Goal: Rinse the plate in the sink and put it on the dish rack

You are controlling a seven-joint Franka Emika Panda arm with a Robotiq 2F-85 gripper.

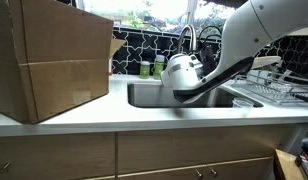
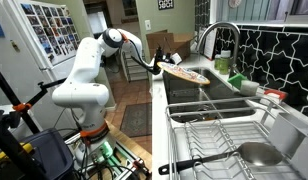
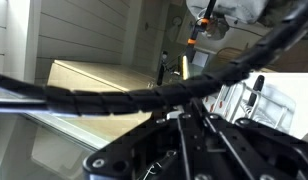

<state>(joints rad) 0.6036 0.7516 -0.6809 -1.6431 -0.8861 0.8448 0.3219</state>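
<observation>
Your gripper (image 2: 160,68) is clenched on the plate (image 2: 187,74). In an exterior view it grips the plate's left edge, and the tan disc sticks out to the right from the jaws. The plate lies close to flat, its free edge dipping a little. It hangs in the air above the sink (image 2: 180,101), over the far part of the basin and clear of the steel below it.

The faucet (image 2: 218,34) arches up just to the right of the plate, at the back edge of the sink (whether water is running, you cannot tell from here).

The dish rack (image 2: 210,126) sits at the near end of the same counter, well apart from the plate. A dark-handled metal spoon (image 2: 256,154) lies across the near part of the rack.

From the front of the counter, the arm (image 1: 256,30) comes in from the upper right and bends down over the sink (image 1: 144,94). Its white wrist joint sits in front of the faucet (image 1: 187,40). The jaws themselves are hidden there by the arm, but part of the plate shows to the right of it.

In that view the dish rack (image 1: 265,89) is on the right of the basin. A big cardboard box (image 1: 54,60) stands on the countertop (image 1: 144,119) to the left. Two green bottles (image 1: 146,68) stand against the tiled wall behind the sink.

The wrist view gives you little. A black spiral-wrapped cable (image 3: 144,98) crosses it, with the dark gripper body below, and the plate cannot be made out.
</observation>
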